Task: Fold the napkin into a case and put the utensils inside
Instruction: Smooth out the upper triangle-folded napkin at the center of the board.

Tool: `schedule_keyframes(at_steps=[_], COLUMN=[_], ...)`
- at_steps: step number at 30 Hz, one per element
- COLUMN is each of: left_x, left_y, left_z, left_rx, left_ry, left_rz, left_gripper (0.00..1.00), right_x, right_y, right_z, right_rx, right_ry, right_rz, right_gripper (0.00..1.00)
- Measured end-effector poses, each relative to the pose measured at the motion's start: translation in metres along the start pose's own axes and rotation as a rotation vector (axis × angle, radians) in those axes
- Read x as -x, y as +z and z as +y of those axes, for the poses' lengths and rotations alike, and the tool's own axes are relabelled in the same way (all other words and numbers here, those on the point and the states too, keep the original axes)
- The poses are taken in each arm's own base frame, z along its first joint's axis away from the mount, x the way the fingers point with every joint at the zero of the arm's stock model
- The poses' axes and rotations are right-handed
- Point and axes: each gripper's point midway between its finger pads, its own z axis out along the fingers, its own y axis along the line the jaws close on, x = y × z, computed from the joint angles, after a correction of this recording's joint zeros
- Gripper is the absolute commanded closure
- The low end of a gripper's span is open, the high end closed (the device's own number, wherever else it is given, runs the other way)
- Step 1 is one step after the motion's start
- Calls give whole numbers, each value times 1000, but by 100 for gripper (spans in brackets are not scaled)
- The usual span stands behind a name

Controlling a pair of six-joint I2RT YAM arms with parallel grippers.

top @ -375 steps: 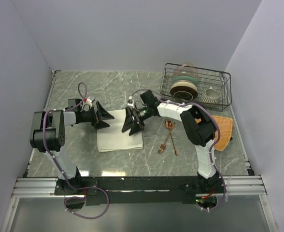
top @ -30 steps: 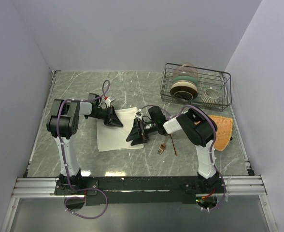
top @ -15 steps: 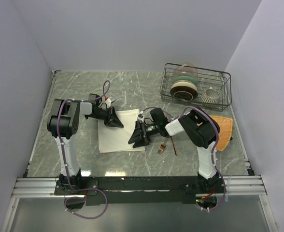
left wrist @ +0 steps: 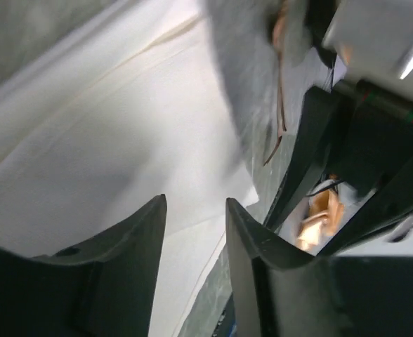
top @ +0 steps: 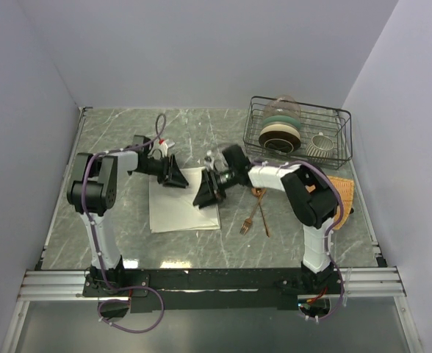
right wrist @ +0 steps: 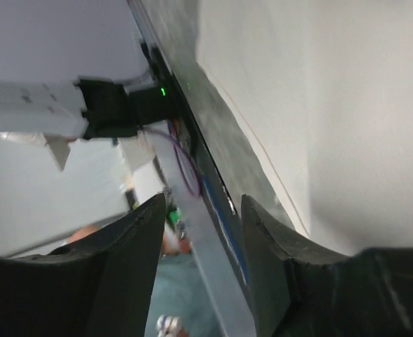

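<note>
The cream-white napkin [top: 179, 209] lies flat on the marble table as a folded rectangle; it also fills the left wrist view [left wrist: 108, 133] and the right wrist view [right wrist: 333, 98]. My left gripper [top: 177, 179] [left wrist: 196, 203] hangs over its far left corner, open, with nothing between the jaws. My right gripper [top: 203, 196] [right wrist: 203, 203] stands at the napkin's right edge, open and empty. The copper fork [top: 250, 220] and spoon [top: 260, 202] lie crossed on the table to the right of the napkin. No case shape shows.
A black wire rack [top: 341, 121] with plates and a bowl stands at the back right. An orange woven mat [top: 342, 198] lies at the right, partly behind the right arm. Grey walls close in on the left, right and back.
My left gripper has narrowed its jaws. My right gripper is still at the napkin and its jaws have narrowed. The napkin now lies flat.
</note>
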Motion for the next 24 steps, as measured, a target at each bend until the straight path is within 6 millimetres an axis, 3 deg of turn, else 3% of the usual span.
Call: schedule_keyframes(at_steps=[4, 7, 11, 17, 20, 24], left_x=[38, 69, 90, 95, 93, 93], left_y=[-27, -50, -64, -48, -41, -40], left_z=[-45, -72, -73, -41, -25, -17], left_rx=[5, 34, 103, 174, 196, 218], left_ry=[186, 373, 532, 578, 566, 566], left_rz=[-73, -139, -170, -108, -83, -73], left_gripper=[46, 44, 43, 45, 45, 45], right_x=[59, 108, 150, 169, 168, 161], right_y=[-26, -61, -91, -84, -74, -65], right_z=[26, 36, 28, -27, -57, -79], right_rx=[-69, -158, -256, -362, -396, -402], right_ry=[-216, -354, -410, -348, -290, -233], right_rz=[-127, -257, -363, -367, -337, -300], right_gripper=[60, 60, 44, 30, 26, 23])
